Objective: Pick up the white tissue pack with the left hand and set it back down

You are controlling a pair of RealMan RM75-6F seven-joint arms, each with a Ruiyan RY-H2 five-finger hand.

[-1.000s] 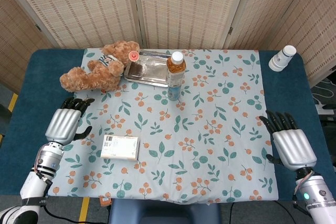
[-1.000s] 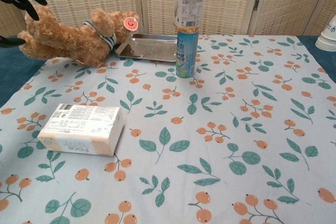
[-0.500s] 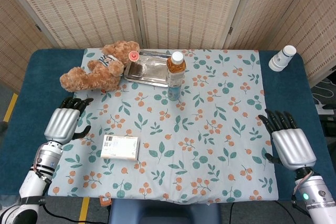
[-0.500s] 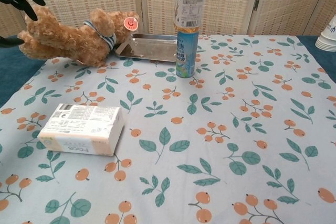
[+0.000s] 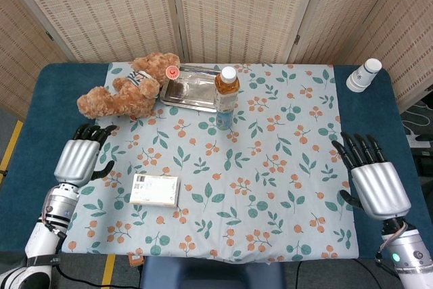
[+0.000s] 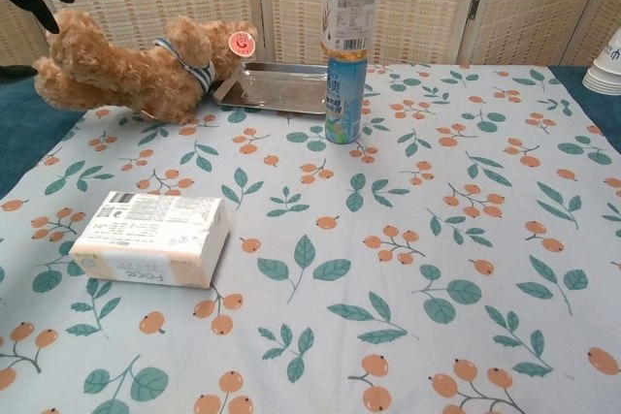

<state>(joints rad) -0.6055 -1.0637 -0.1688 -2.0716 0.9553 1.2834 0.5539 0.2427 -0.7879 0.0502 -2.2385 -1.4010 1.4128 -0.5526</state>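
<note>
White tissue pack [image 5: 154,190], lying flat on the floral cloth [image 5: 270,187] just right of our empty, spread left hand [image 5: 80,160], looks light and squashy, so we judge gripping its long sides gently best.

The tissue pack [image 5: 155,190] lies on the cloth [image 5: 270,187] just right of my left hand [image 5: 78,160]. Behind it sit the bear [image 5: 125,93], tray [image 5: 186,89] and bottle [image 5: 226,97], perhaps touching the tray. My right hand [image 5: 375,182] hovers far right.

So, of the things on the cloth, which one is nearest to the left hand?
The white tissue pack, lying flat just right of the open left hand; the teddy bear lies farther up.
</note>
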